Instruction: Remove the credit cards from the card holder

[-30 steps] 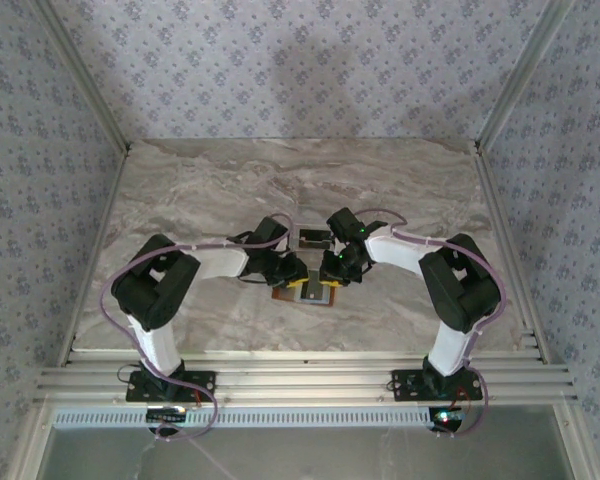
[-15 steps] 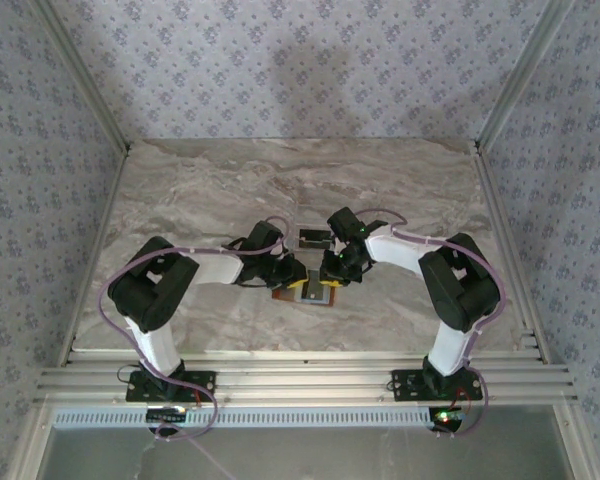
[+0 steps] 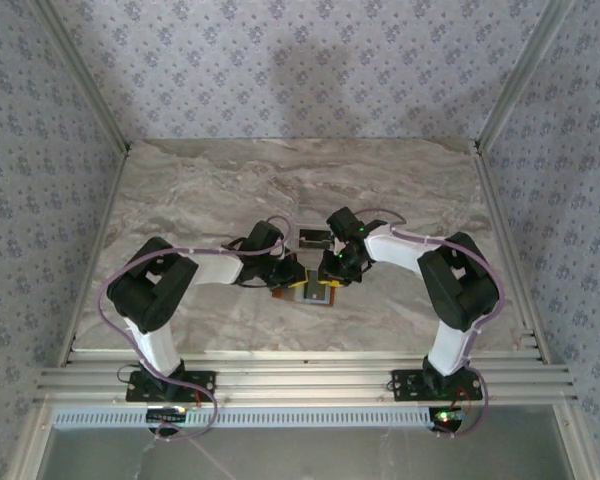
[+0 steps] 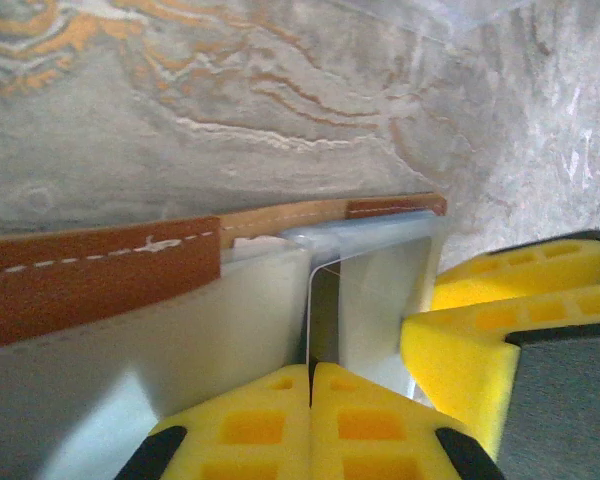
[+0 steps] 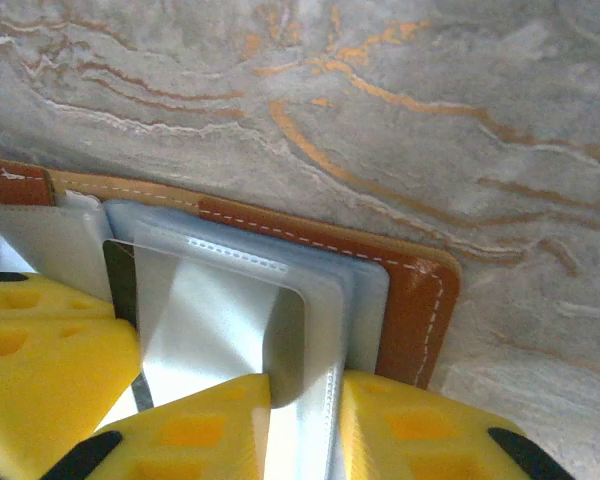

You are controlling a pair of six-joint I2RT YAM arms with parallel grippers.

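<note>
Best drawn straight out along its pocket, slowly and level: the thin whitish card, so as not to drag the small flat brown leather bifold card holder along. Nipped, by the look of it, between the closed yellow pads of the left gripper; possibly only a pocket lip. Worth pinning the clear plastic sleeve with the right gripper, fingers narrowly apart astride it, clamping nothing. Next to that sleeve, a small dark card, tucked in. Opened flat on the grey marbled table, mid-table between both grippers, long axis left to right; pocket mouths' direction unclear.
</note>
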